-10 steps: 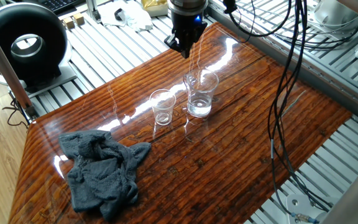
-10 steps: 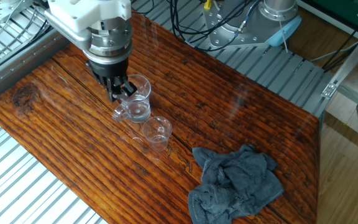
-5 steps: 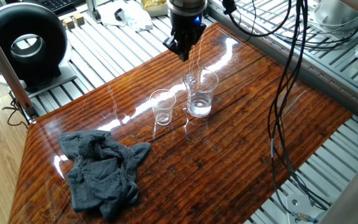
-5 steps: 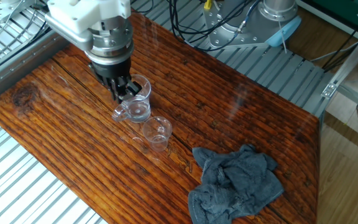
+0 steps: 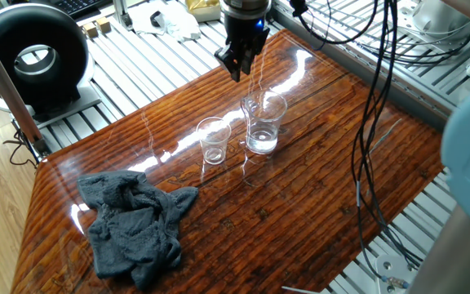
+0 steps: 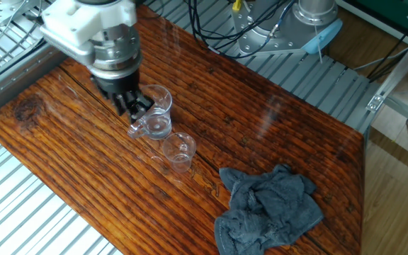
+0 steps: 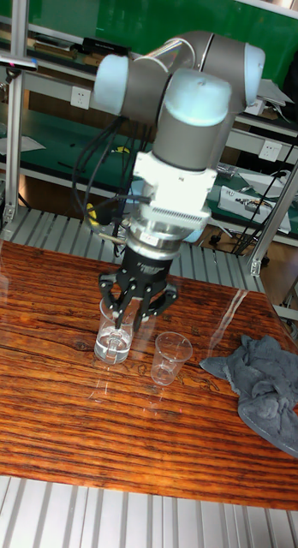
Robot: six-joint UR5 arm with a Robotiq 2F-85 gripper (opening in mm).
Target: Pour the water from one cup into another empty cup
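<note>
- Glass on dark striped wood, one fixed view: the handled mug (image 5: pixel 264 121) stands upright on the table (image 5: pixel 317 196) with water (image 5: pixel 262 144) shallow in its base. The small tumbler (image 5: pixel 214 140) stands just beside it, apart, towards the grey cloth (image 5: pixel 134 223). My gripper (image 5: pixel 237 67) hangs above the table behind the mug — fingers spread, holding nothing.
- Other fixed view: my gripper (image 6: pixel 134 107) sits at the mug (image 6: pixel 155 113) on its handle side; whether it touches, I cannot tell. Tumbler (image 6: pixel 180 151) between mug and cloth (image 6: pixel 268 209).
- Tall fixed view: my gripper (image 7: pixel 126 300) is over the mug (image 7: pixel 115 331), jaws partly open — its rim shows between them. Water (image 7: pixel 112 345) low inside. Tumbler (image 7: pixel 170 357) upright, cloth (image 7: pixel 267 377) well apart.
</note>
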